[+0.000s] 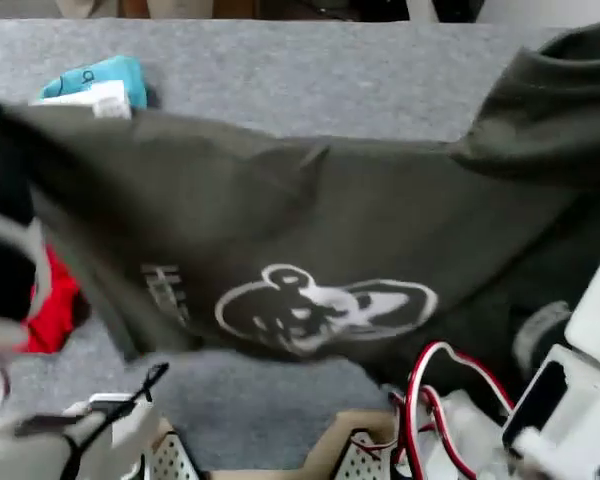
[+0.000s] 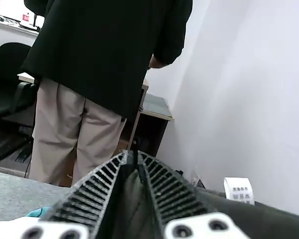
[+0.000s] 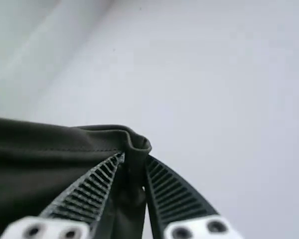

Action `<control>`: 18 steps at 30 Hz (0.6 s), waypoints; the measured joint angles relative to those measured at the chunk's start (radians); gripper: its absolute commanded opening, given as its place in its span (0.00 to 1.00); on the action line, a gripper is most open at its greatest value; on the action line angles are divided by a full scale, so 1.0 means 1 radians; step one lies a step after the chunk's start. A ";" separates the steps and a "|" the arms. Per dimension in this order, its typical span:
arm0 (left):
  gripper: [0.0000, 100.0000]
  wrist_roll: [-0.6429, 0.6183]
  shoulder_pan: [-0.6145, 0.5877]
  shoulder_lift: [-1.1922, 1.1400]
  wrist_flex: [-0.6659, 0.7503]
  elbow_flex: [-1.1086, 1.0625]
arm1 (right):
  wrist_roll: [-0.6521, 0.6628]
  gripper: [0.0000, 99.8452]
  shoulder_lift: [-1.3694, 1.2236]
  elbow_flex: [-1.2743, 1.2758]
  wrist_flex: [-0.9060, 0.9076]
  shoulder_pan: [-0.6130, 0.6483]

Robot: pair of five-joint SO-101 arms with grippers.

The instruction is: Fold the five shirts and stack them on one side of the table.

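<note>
We have both grippers clenched on one dark green shirt [image 1: 310, 220]. The left gripper [image 2: 133, 160] pinches a fold between nearly closed fingers [image 2: 97, 186], and the right gripper [image 3: 134, 158] pinches an edge likewise. The shirt stretches between them over the table [image 1: 400, 80]. We count three shirts: this one, a blue shirt [image 1: 92, 80] and a red shirt [image 1: 52, 312], both lying toward the left fingers' side.
</note>
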State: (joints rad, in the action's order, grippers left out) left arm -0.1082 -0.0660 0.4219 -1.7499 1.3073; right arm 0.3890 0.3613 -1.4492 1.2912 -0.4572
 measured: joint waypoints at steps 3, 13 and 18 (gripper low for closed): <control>0.02 0.000 0.000 0.055 0.000 -0.098 | 0.037 0.01 0.040 0.084 -0.106 -0.002; 0.02 0.000 0.000 0.084 0.020 -0.396 | 0.049 0.01 0.075 0.293 -0.219 -0.002; 0.02 -0.002 0.000 0.083 0.173 -0.628 | 0.049 0.01 0.072 0.462 -0.221 0.023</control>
State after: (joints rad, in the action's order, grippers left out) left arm -0.1097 -0.0660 0.5048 -1.5766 0.6797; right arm 0.4381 0.4335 -0.9874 1.0702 -0.4342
